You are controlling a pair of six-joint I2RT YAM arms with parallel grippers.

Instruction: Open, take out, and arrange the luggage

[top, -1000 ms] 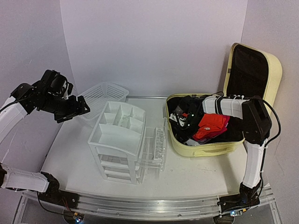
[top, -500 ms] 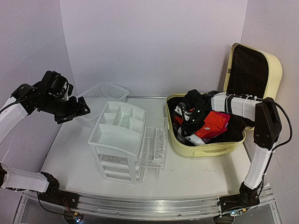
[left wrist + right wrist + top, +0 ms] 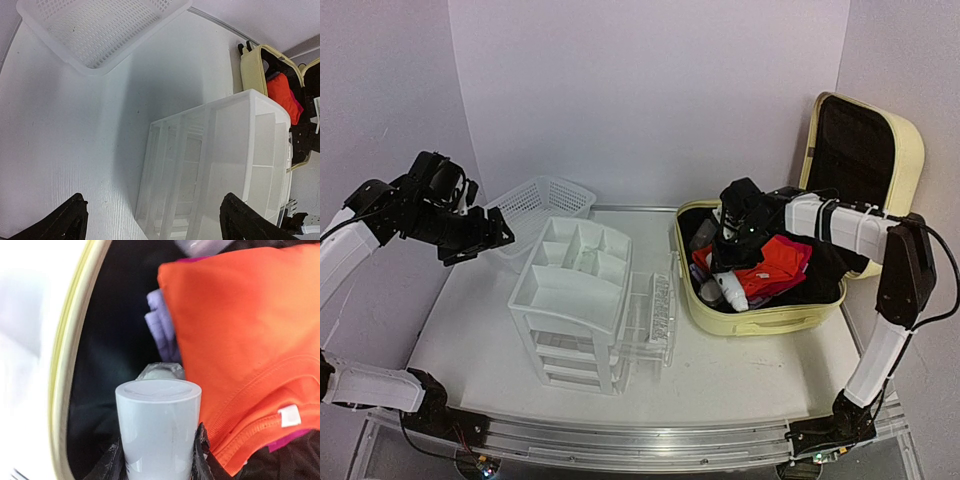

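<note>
The suitcase (image 3: 750, 322) sits open at the right rear of the table (image 3: 740, 385), with its lid standing up against the right wall and its tub packed with clothes. The right gripper (image 3: 159, 462) reaches down inside it, and its fingers are clamped on the sides of a pale grey bottle (image 3: 159, 425) that is held slanted between them. The hold looks low and narrow on a smooth round body, so the bottle may twist or slide out if it is lifted quickly. It also sits tight against the hem of an orange shirt (image 3: 240, 340), and a crinkled wrap and a purple cloth (image 3: 160, 325) lie just behind it. Any of these might snag and be dragged up over the rim, spilling clothes onto the table. The left gripper (image 3: 485, 238) hangs with its fingers wide apart and holding nothing, above the table between the mesh basket (image 3: 545, 200) and the drawer unit (image 3: 575, 290). A hasty carry across to the drawers could knock the bottle against the drawer unit.
</note>
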